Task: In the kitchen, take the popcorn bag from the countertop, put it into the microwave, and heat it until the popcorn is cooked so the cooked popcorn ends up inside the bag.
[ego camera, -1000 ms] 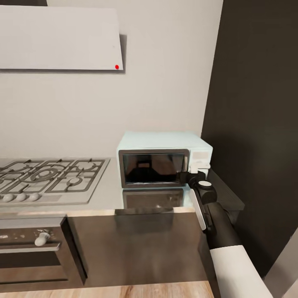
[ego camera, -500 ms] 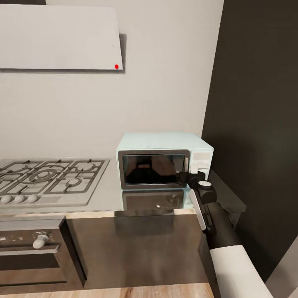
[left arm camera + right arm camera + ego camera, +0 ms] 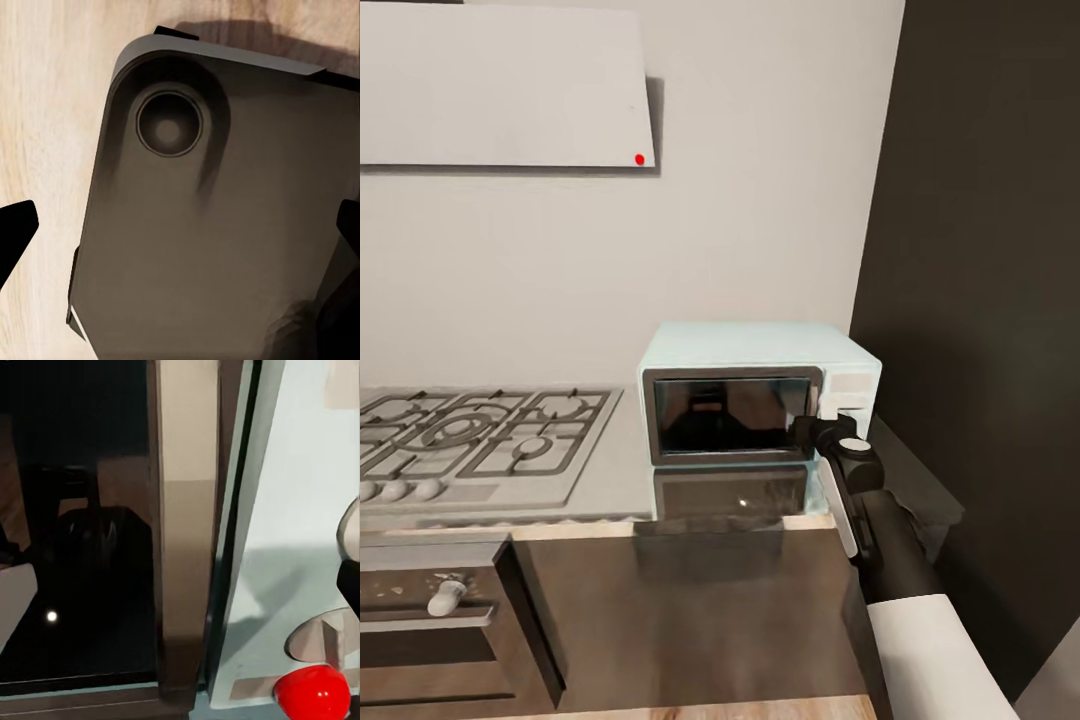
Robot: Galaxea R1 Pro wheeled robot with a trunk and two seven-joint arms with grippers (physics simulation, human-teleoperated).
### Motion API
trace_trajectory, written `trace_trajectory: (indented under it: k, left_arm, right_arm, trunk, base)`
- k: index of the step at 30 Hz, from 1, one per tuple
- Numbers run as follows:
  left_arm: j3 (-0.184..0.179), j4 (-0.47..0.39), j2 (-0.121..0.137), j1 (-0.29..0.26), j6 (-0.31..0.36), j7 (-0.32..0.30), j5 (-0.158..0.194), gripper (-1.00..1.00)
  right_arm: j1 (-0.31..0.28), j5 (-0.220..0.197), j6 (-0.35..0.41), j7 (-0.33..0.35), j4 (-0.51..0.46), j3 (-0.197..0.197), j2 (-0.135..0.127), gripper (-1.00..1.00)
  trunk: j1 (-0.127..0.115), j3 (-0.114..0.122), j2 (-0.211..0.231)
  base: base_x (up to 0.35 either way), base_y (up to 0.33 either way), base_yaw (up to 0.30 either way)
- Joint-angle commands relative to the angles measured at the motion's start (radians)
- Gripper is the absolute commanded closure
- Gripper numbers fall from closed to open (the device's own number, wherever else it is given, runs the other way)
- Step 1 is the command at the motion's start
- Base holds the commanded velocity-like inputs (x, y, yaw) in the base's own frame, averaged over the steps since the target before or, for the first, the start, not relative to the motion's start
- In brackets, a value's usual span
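The pale blue microwave (image 3: 755,400) stands on the grey countertop (image 3: 615,470) with its dark glass door shut. My right gripper (image 3: 820,428) is at the door's right edge, just in front of the white panel (image 3: 850,385). Up close, the right wrist view shows the door frame (image 3: 184,532), the panel and a red button (image 3: 311,694), with one dark finger (image 3: 351,585) at the picture's edge. A dim dark shape shows in the glass; I cannot tell what it is. The popcorn bag is out of view. My left gripper (image 3: 180,240) hangs open over the robot's dark base.
A grey gas hob (image 3: 470,440) lies left of the microwave, with a black oven (image 3: 430,620) below it. A white hood (image 3: 500,90) hangs on the wall above. A tall dark cabinet (image 3: 990,300) stands close on the right.
The head view has shifted a little, so the microwave looks slightly nearer. The right gripper stays at the door's right edge and the door stays shut.
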Motion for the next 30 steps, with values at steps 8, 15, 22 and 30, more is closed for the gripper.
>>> trace_trajectory:
  k: [8,15,22,30]
  left_arm:
    - [0.001,-0.001,0.0,0.0,-0.002,0.002,0.004,-1.0]
    - [0.001,-0.001,0.0,0.0,-0.001,0.002,0.004,-1.0]
    - [0.001,-0.001,0.0,0.0,-0.002,0.002,0.004,-1.0]
    - [0.001,-0.001,0.0,0.0,-0.002,0.002,0.004,-1.0]
  right_arm:
    - [-0.005,0.014,0.005,0.002,0.006,0.001,0.0,-1.0]
    - [-0.005,0.013,0.005,0.002,0.006,0.001,-0.001,-1.0]
    - [-0.005,0.017,0.005,0.003,0.005,0.001,0.0,1.0]
    - [-0.005,0.013,0.005,0.003,0.006,0.001,-0.001,1.0]
  trunk:
    - [0.0,-0.001,0.0]
    - [0.0,-0.001,0.0]
    - [0.0,-0.001,0.0]
    - [0.0,-0.001,0.0]
  base:
    - [0.051,0.0,0.0]
    - [0.001,0.0,0.0]
    - [0.0,0.0,0.0]
    - [0.0,0.0,0.0]
